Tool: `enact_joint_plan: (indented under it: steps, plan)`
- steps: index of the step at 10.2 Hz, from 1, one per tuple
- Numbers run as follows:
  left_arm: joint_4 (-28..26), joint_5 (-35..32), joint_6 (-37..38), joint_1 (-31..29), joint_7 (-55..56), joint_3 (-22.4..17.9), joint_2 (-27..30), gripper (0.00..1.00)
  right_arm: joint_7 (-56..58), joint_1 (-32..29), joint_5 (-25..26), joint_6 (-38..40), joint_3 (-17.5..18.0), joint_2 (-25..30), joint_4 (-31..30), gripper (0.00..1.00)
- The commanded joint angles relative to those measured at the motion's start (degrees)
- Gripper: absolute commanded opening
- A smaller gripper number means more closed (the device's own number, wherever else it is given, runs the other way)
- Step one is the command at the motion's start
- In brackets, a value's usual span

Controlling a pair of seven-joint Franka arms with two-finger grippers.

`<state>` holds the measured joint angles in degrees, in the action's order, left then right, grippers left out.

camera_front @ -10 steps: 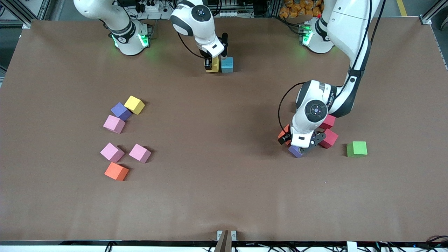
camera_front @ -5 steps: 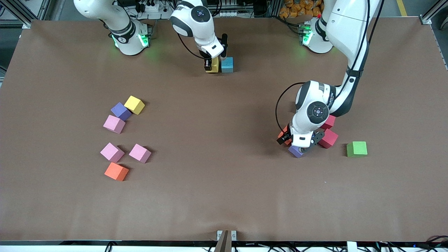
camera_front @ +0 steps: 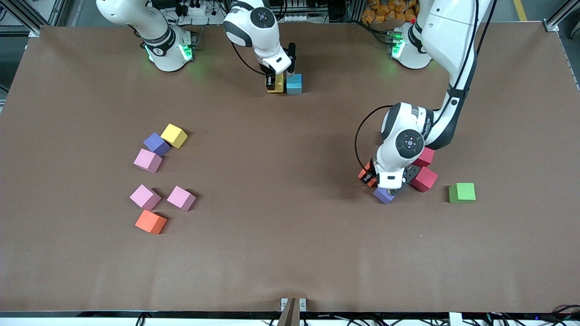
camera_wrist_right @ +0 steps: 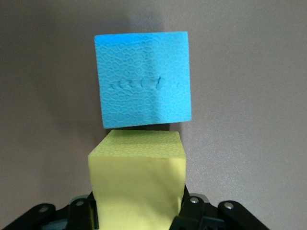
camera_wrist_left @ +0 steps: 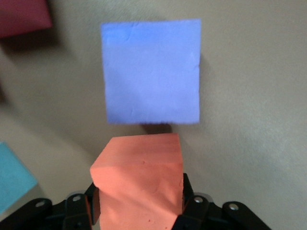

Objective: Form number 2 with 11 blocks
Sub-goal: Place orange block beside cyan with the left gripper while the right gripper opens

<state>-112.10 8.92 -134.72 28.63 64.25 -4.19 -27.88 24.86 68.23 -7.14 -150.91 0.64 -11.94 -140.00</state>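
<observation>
Toward the right arm's end of the table sit two loose groups of blocks. Upper group: pink cube (camera_front: 147, 160), purple cube (camera_front: 157, 144) touching it, yellow cube (camera_front: 174, 135) touching the purple one. Nearer the front camera: another pink cube (camera_front: 145, 197), orange cube (camera_front: 151, 222) just below it, third pink cube (camera_front: 181, 198) beside, apart from both.

Mid-table, close to the bases: right gripper (camera_wrist_right: 139, 211) is down at the table w/ its fingers clamped on a second yellow cube (camera_front: 276, 83). That cube stands edge to edge w/ a light blue cube (camera_front: 294, 83); wrist view shows the blue one (camera_wrist_right: 142, 79) directly ahead of the held yellow one (camera_wrist_right: 137, 184), roughly touching. No digit shape yet, just this pair.

Toward the left arm's end: left gripper (camera_wrist_left: 139, 211) is low over a cluster, fingers pressed on both sides of an orange cube (camera_wrist_left: 139, 184). A purple cube (camera_wrist_left: 151, 72) lies just ahead of it, small gap btw them. In front view that purple cube (camera_front: 384, 195) peeks out under the wrist, w/ two red cubes (camera_front: 424, 179) (camera_front: 425, 157) beside the arm. Left wrist view also catches a light blue corner (camera_wrist_left: 12, 179) at the edge.

Green cube (camera_front: 462, 192) sits alone, apart from the cluster.

No readable writing or labels on any cube.
</observation>
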Motion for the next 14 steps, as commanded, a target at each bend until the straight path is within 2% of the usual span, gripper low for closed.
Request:
enact_joint_plan:
  steps: [1,3,6,10,11,12,13,14]
  plan:
    - [-2.8,1.2,3.8,0.8,7.7,1.2,6.0,0.21,-1.7,2.0,0.7,-1.7,-1.5,-1.5,0.8,0.0]
    - [-8.2,1.3,3.6,0.6,13.3,3.2,11.1,0.2,-1.7,2.2,0.7,-1.7,-1.5,-2.6,1.6,0.0]
    - [-15.8,3.7,-0.9,-2.2,24.7,10.8,17.2,0.2,-3.1,2.6,0.8,-1.8,-1.6,-3.5,2.4,0.0]
    - [-17.5,3.8,-5.9,-2.5,44.5,18.7,17.5,0.2,-4.1,2.6,0.8,-1.8,-1.6,-3.6,2.3,0.02]
    - [-18.4,3.9,-7.8,-2.5,48.3,20.9,17.2,0.19,-5.1,2.6,0.8,-1.7,-1.6,-3.6,2.3,0.28]
    - [-19.7,3.9,-9.8,-3.3,51.0,22.9,17.1,0.19,-5.4,2.6,0.8,-1.7,-1.6,-3.6,2.3,0.83]
    - [-21.1,4.1,-12.0,-3.8,53.2,25.0,17.1,0.18,-5.4,2.5,0.8,-1.7,-1.6,-3.5,2.3,1.0]
    - [-22.9,4.3,-14.7,-4.3,56.4,26.5,17.1,0.18,-5.4,2.3,0.8,-1.5,-1.6,-3.4,2.3,1.0]
